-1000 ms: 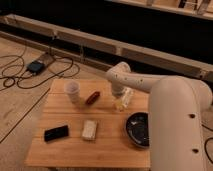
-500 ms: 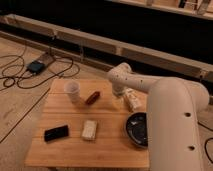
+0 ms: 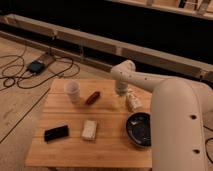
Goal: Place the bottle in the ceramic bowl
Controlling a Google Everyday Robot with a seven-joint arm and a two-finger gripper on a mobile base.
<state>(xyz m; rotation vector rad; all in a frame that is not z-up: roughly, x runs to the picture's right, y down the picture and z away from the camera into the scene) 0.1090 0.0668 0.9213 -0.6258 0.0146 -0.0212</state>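
Observation:
The whitish bottle is at the right of the wooden table, tilted, just below and right of my gripper. The gripper hangs from the white arm that comes in from the right. The bottle is right at the gripper's tip; I cannot tell whether it is held or resting on the table. The dark glossy ceramic bowl sits at the table's front right, a short way in front of the bottle, partly covered by my arm's large white body.
A white cup stands at the back left with a small red object beside it. A pale flat block and a black phone lie at the front. Cables and a box are on the floor at left.
The bottle and the gripper have shifted right and slightly forward, toward the bowl. The bottle has gone from slanting one way to slanting the other.

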